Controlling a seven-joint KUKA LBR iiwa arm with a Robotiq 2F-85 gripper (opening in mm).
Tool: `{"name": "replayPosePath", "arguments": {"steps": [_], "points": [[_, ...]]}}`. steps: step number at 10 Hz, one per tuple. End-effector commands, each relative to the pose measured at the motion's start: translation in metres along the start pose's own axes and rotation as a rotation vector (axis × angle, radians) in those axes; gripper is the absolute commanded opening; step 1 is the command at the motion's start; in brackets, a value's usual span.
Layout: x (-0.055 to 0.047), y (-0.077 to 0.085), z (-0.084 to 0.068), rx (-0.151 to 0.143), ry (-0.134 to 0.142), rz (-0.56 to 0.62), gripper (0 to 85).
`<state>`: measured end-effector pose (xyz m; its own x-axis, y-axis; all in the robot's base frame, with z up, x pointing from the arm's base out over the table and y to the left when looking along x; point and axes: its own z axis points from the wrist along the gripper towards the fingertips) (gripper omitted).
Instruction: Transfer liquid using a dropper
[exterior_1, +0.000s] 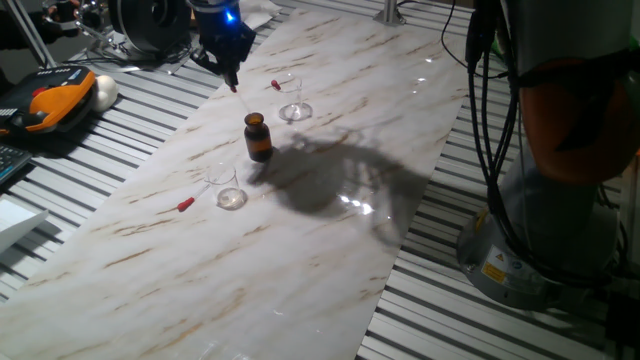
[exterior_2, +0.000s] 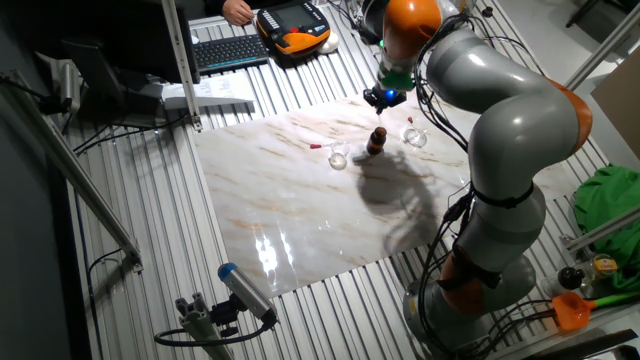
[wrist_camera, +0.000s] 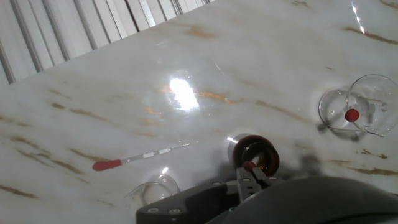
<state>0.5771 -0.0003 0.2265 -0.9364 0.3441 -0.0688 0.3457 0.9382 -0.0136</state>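
A brown bottle (exterior_1: 258, 137) stands open on the marble board, also seen from above in the hand view (wrist_camera: 258, 154). My gripper (exterior_1: 228, 62) hovers above and a little behind it, shut on a thin dropper (exterior_1: 236, 86) whose tip points down toward the bottle; a red bit of it shows between the fingers (wrist_camera: 249, 166). A small glass (exterior_1: 294, 103) behind the bottle holds a red-bulbed dropper (wrist_camera: 352, 115). A second glass (exterior_1: 226, 187) stands in front of the bottle. Another red-bulbed dropper (wrist_camera: 140, 157) lies flat on the board beside it.
The marble board (exterior_1: 300, 250) lies on a slatted metal table. An orange teach pendant (exterior_1: 55, 100) and cables sit at the far left. The arm's base (exterior_1: 540, 250) and hanging cables stand to the right. A keyboard (exterior_2: 225, 50) lies beyond the board.
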Motion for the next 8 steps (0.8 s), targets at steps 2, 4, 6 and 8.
{"name": "replayPosePath", "arguments": {"steps": [2,4,6,8], "points": [[0.0,-0.002,0.004,-0.002,-0.006,-0.004,0.0],[0.001,-0.008,0.014,-0.013,-0.017,-0.019,0.0],[0.002,-0.012,0.022,-0.021,-0.031,-0.03,0.0],[0.002,-0.013,0.026,-0.023,-0.034,-0.033,0.0]]}}
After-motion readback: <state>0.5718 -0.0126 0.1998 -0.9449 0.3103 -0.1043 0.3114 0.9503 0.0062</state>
